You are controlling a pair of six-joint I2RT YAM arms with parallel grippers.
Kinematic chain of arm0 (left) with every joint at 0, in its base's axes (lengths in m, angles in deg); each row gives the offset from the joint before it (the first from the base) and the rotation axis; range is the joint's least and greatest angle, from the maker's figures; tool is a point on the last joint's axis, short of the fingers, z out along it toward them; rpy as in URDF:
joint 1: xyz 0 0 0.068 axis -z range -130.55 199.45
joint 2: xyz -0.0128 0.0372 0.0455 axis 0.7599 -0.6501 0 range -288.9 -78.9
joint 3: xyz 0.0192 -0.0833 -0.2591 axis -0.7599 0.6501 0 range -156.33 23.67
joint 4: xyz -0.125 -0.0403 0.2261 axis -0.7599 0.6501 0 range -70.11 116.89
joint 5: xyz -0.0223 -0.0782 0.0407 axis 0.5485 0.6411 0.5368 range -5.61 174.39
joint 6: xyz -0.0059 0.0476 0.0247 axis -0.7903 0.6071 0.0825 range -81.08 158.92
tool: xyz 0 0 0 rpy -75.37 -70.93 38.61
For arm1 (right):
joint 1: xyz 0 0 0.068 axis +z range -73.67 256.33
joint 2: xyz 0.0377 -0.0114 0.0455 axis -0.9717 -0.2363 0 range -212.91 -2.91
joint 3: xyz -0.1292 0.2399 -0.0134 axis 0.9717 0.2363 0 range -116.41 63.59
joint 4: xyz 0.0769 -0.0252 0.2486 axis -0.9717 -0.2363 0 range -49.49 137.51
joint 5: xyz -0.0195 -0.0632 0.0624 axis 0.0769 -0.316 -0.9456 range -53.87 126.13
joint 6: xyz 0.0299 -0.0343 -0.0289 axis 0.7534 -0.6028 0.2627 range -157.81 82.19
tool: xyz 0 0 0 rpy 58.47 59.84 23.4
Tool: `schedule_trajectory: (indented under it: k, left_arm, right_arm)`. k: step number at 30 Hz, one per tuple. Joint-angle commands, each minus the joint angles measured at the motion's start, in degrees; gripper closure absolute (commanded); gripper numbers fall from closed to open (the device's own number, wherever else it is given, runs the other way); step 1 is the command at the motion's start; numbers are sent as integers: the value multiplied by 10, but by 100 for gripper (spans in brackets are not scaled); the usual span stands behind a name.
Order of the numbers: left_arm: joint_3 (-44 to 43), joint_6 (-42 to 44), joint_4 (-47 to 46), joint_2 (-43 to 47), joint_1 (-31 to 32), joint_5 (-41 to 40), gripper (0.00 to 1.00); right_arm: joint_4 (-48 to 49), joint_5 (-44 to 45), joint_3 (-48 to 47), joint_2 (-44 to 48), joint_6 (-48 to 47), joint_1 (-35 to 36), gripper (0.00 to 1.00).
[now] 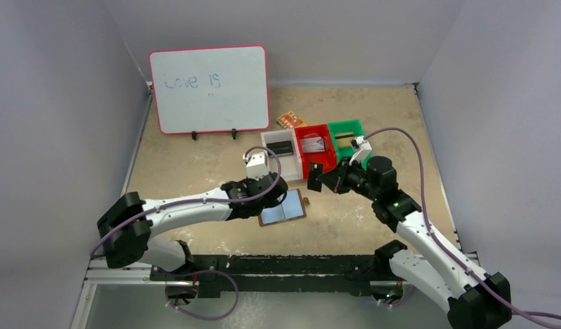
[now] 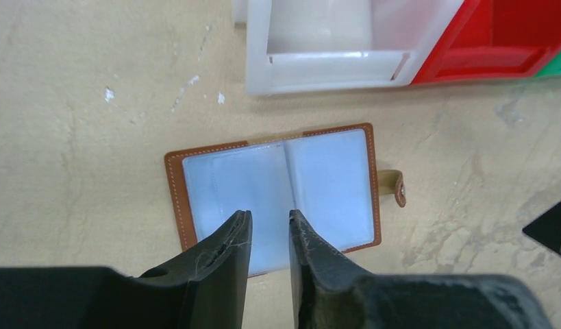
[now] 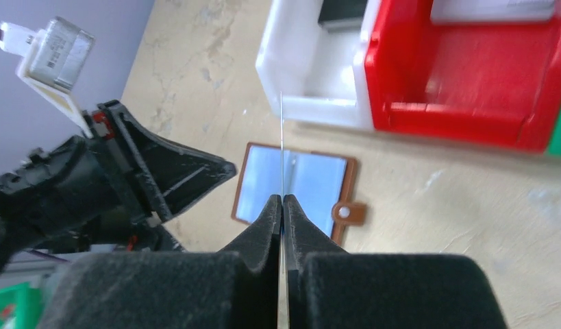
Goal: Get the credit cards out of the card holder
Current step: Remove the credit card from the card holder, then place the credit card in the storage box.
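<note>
The card holder (image 2: 277, 185) lies open flat on the table, brown with pale blue clear pockets and its snap tab to the right; it also shows in the top view (image 1: 283, 208). Just above it, my left gripper (image 2: 270, 216) is open by a narrow gap with nothing between the fingers. My right gripper (image 3: 282, 199) is shut on a thin credit card (image 3: 282, 137) seen edge-on, held up above the card holder (image 3: 294, 181). From the top that card (image 1: 314, 176) looks dark, just right of the holder and in front of the bins.
A white bin (image 1: 281, 152), a red bin (image 1: 324, 156) and a green bin (image 1: 347, 127) stand in a row behind the holder, with flat cards inside the white and red ones. An orange packet (image 1: 289, 120) and a whiteboard (image 1: 210, 89) stand farther back.
</note>
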Motion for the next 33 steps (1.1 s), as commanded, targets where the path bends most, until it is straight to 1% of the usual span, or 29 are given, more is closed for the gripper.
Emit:
schedule_trajectory:
  k: [1,2,5,8,11,14,16,17,19,22,24,31,33]
  left_arm:
    - [-25,9,63,66,-1,-74,70]
    - [-23,9,76,77,-4,-84,66]
    - [-10,20,101,100,-36,-82,62]
    - [9,35,118,135,-92,-59,60]
    - [33,55,123,184,-144,-39,54]
    - [43,82,130,223,-203,-3,48]
    - [44,104,137,236,-241,16,44]
    - [42,117,145,240,-264,21,43]
    - [35,132,158,247,-290,21,41]
    - [17,147,174,276,-295,-13,37]
    - [7,158,178,303,-295,-34,32]
    - [14,181,178,364,-295,-105,27]
    - [24,186,178,378,-295,-117,27]
  right_arm:
    - [18,29,-44,19,-126,-2,100]
    - [32,26,-47,19,-140,-1,100]
    - [70,20,-61,14,-194,-1,100]
    - [93,26,-77,-3,-258,0,100]
    - [100,20,-100,-38,-337,11,100]
    - [101,47,-131,-86,-419,43,100]
    - [96,80,-160,-128,-466,72,100]
    - [91,96,-175,-151,-489,87,100]
    - [79,137,-207,-202,-534,113,100]
    - [54,215,-272,-273,-566,132,100]
    - [49,236,-300,-307,-589,135,100]
    - [18,195,-354,-402,-692,149,100]
    - [17,197,-366,-425,-702,152,100]
